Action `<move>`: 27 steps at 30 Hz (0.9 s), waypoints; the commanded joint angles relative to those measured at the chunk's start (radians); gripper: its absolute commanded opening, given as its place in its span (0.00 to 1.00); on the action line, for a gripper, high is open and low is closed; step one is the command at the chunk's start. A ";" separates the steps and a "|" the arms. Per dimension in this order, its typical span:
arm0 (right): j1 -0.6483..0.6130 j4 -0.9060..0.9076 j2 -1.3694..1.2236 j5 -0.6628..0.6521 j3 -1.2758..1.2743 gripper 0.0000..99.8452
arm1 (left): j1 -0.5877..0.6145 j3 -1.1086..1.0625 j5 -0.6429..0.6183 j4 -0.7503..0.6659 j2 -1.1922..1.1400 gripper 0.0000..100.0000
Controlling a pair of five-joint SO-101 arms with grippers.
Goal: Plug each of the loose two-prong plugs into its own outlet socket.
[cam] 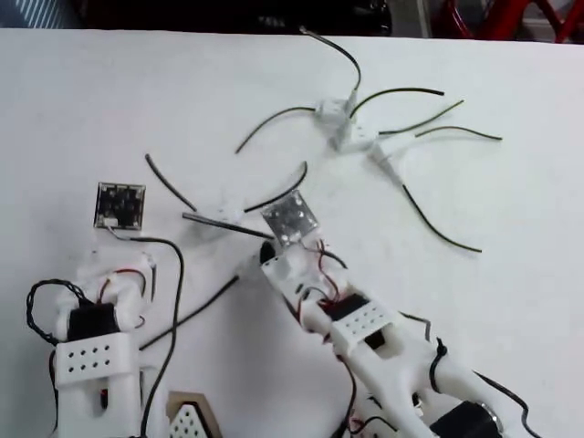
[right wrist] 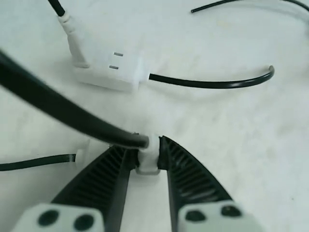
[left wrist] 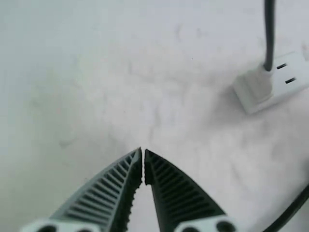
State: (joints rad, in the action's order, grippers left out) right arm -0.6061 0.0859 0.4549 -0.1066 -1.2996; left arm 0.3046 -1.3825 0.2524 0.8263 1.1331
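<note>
Right claw grips a small white two-prong plug with black cable.
The plug is low over the white desk, it seems, near a white plastic outlet block; left claw is clenched, empty.

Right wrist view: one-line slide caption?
Right gripper shut on a white plug, near a white outlet socket.
</note>
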 commanded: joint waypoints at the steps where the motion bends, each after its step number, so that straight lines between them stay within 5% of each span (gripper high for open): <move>1: -0.016 0.226 -0.013 -0.008 0.092 0.02 | 0.005 0.006 0.000 -0.021 0.021 0.03; 27: 0.007 0.305 -0.176 -0.006 0.270 0.02 | 0.005 0.006 0.000 -0.021 0.021 0.03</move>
State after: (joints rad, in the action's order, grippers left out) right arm -0.6229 0.4219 0.2754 -0.1066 -1.0480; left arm 0.3046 -1.3825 0.2524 0.8263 1.1331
